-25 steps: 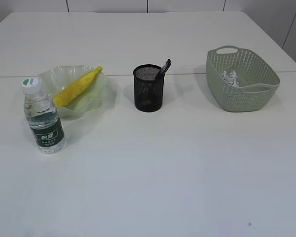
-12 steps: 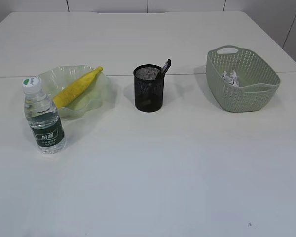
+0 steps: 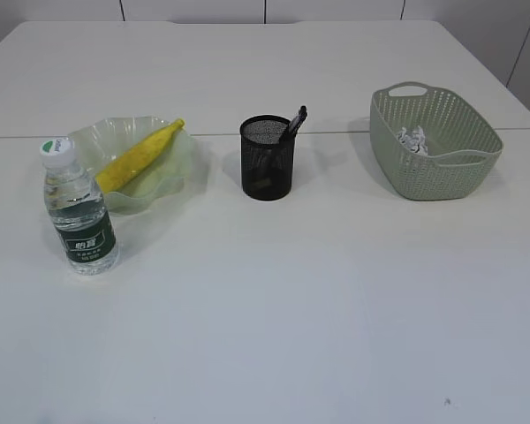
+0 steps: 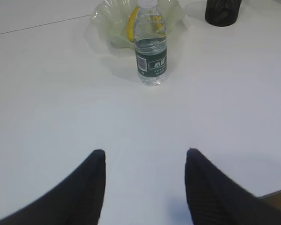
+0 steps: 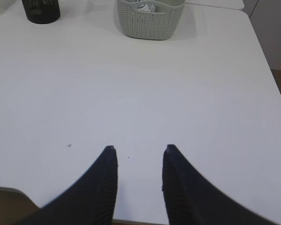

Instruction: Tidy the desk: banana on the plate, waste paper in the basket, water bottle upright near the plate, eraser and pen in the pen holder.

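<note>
— So, has anything moved over the last second?

— Nothing. The banana (image 3: 138, 156) lies on the plate (image 3: 172, 181) as before, the water bottle (image 3: 79, 210) stands upright just beside it at near left, the pen (image 3: 294, 123) sticks out of the pen holder (image 3: 267, 158), and the waste paper (image 3: 413, 140) sits in the basket (image 3: 442, 172) at far right. The task looks finished, though I can't make out the eraser.

— And the pincers?

— The left gripper (image 4: 143, 187) and right gripper (image 5: 138, 180) are both released and empty, high over the near edge of the desk (image 3: 318, 300), well apart from everything.
</note>
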Robot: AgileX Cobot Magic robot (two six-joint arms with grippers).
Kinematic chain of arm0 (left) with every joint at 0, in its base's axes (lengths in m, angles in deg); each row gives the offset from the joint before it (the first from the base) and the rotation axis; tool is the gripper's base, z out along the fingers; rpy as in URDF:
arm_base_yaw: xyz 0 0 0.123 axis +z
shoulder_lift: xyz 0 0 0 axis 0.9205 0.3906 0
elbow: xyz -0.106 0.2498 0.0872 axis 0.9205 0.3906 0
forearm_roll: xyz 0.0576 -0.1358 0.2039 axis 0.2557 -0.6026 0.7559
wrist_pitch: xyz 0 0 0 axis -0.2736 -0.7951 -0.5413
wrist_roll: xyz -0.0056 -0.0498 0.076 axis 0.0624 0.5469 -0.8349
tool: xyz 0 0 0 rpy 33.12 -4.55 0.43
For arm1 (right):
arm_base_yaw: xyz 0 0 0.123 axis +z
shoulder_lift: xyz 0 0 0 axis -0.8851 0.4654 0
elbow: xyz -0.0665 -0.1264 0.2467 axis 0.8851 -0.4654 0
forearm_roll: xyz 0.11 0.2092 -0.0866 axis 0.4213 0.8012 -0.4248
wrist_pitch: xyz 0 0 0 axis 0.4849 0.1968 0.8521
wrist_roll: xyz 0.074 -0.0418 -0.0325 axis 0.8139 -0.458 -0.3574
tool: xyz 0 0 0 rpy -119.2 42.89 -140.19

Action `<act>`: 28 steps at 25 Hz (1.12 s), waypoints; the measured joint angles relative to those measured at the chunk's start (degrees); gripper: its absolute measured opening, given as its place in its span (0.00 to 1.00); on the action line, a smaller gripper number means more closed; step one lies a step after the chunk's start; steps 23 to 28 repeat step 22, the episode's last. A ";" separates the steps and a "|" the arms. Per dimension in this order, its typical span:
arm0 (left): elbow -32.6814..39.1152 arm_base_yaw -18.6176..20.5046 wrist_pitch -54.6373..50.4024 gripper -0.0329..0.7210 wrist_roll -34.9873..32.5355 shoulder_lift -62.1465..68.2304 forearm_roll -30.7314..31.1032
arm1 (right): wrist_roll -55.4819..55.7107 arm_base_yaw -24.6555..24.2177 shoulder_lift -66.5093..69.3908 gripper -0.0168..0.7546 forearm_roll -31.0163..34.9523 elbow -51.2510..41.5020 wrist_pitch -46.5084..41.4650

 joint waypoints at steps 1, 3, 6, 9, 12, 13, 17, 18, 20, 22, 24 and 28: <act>0.00 0.55 0.00 0.55 0.00 0.00 0.00 | 0.00 0.00 0.00 0.34 0.00 0.00 0.00; 0.00 1.56 0.00 0.55 0.00 0.00 0.00 | 0.00 0.00 0.00 0.34 0.00 0.00 0.00; 0.00 1.95 0.00 0.55 0.00 0.00 0.00 | 0.00 0.00 0.00 0.35 0.00 0.00 0.00; 0.00 1.95 0.00 0.55 0.00 0.00 0.00 | 0.00 0.00 0.00 0.34 0.00 0.00 0.00; 0.00 1.95 0.00 0.55 0.00 0.00 0.00 | 0.00 0.00 0.00 0.34 0.00 0.00 0.00; 0.00 1.95 0.00 0.55 0.00 0.00 0.00 | 0.00 0.00 0.00 0.34 0.00 0.00 0.00; 0.00 1.95 0.00 0.55 0.00 0.00 0.00 | 0.00 0.00 0.00 0.34 0.00 0.00 0.00; 0.00 1.95 0.00 0.55 0.00 0.00 0.00 | 0.00 0.00 0.00 0.34 0.00 0.00 0.00; 0.00 1.95 0.00 0.55 0.00 0.00 0.00 | 0.00 0.00 0.00 0.34 0.00 0.00 0.00; 0.00 1.95 0.00 0.55 0.00 0.00 0.00 | 0.00 0.00 0.00 0.34 0.00 0.00 0.00; 0.00 1.95 0.00 0.55 0.00 0.00 0.00 | 0.00 0.00 0.00 0.34 0.00 0.00 0.00; 0.00 1.95 0.00 0.55 0.00 0.00 0.00 | 0.00 0.00 0.00 0.34 0.00 0.00 0.00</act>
